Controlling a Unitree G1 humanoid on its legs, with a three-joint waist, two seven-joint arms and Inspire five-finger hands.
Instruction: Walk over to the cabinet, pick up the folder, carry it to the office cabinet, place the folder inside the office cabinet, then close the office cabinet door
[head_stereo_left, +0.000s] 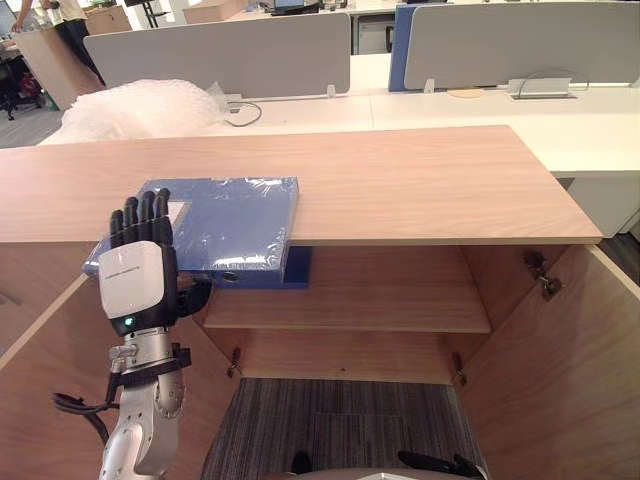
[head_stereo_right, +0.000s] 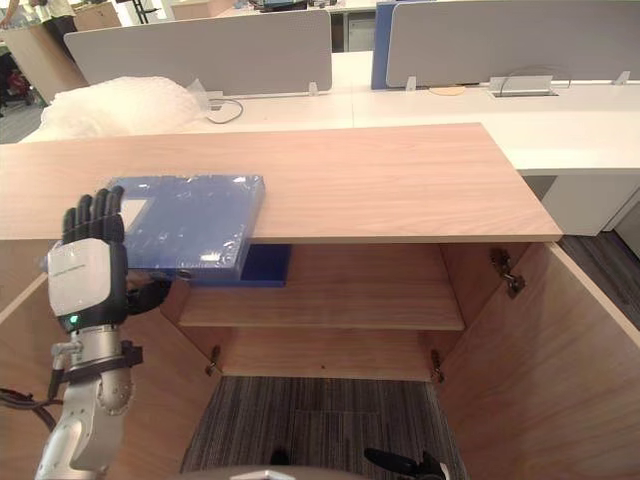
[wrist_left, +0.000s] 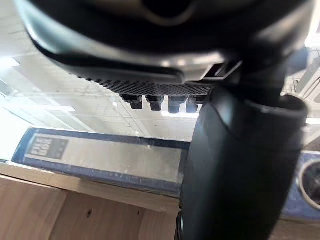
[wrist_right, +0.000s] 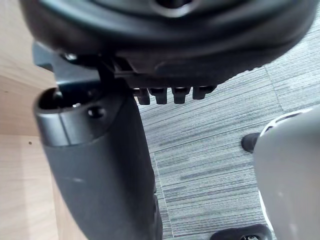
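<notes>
A blue folder (head_stereo_left: 222, 225) wrapped in clear film lies flat on the wooden cabinet top (head_stereo_left: 420, 185), its near edge jutting out over the front. My left hand (head_stereo_left: 140, 270) is raised at the folder's near left corner, fingers straight over its top and thumb (head_stereo_left: 192, 297) down by its underside; its wrist view shows the folder's edge (wrist_left: 105, 157) just past the fingers. Below, the office cabinet stands with both doors swung out and an inner shelf (head_stereo_left: 350, 300). My right hand (wrist_right: 100, 160) hangs relaxed over the grey carpet, holding nothing.
A second dark blue item (head_stereo_left: 297, 268) sits on the shelf under the folder. The cabinet doors (head_stereo_left: 560, 370) flank me left and right. Behind the cabinet are white desks with grey partitions (head_stereo_left: 220, 50), a bundle of bubble wrap (head_stereo_left: 140, 108), and a person (head_stereo_left: 70, 30) far back left.
</notes>
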